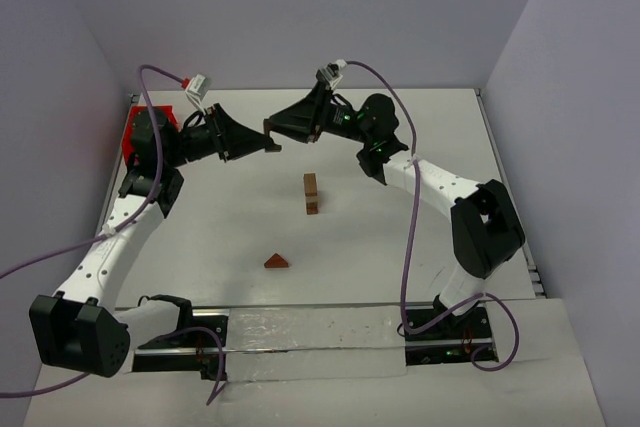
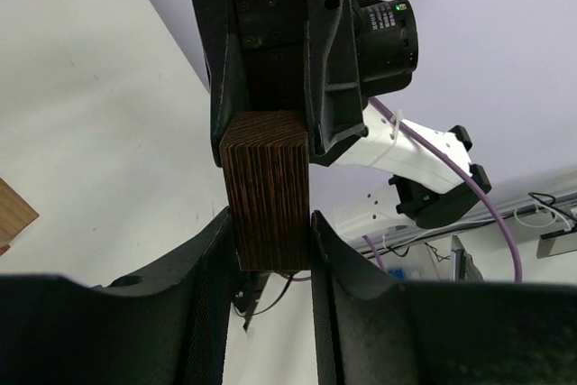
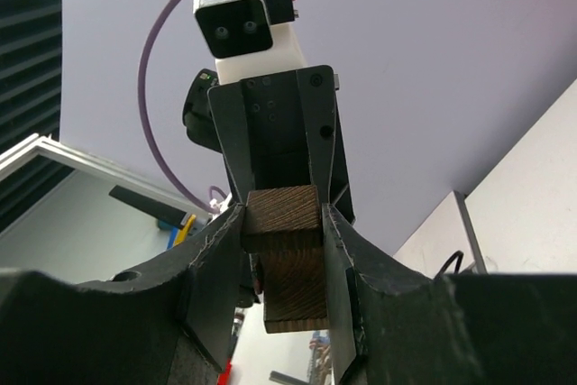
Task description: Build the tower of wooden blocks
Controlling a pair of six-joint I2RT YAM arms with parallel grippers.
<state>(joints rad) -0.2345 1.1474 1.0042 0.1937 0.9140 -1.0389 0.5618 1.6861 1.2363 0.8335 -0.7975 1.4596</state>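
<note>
Wood block tower (image 1: 311,194) is standing mid-table.
Left gripper (image 2: 270,218) is clamping one dark block (image 2: 268,160) in midair and right gripper is letting go of it.

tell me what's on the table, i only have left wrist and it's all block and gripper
Observer: A short stack of wooden blocks stands mid-table, with neither arm touching it.
Operator: any loose pieces
Observer: One triangular wedge lies apart from the stack, nearer the arm bases.
Operator: is the right gripper really gripping my block
Observer: No. In the right wrist view, the right gripper is opening, with a finger on each side of the dark block.
</note>
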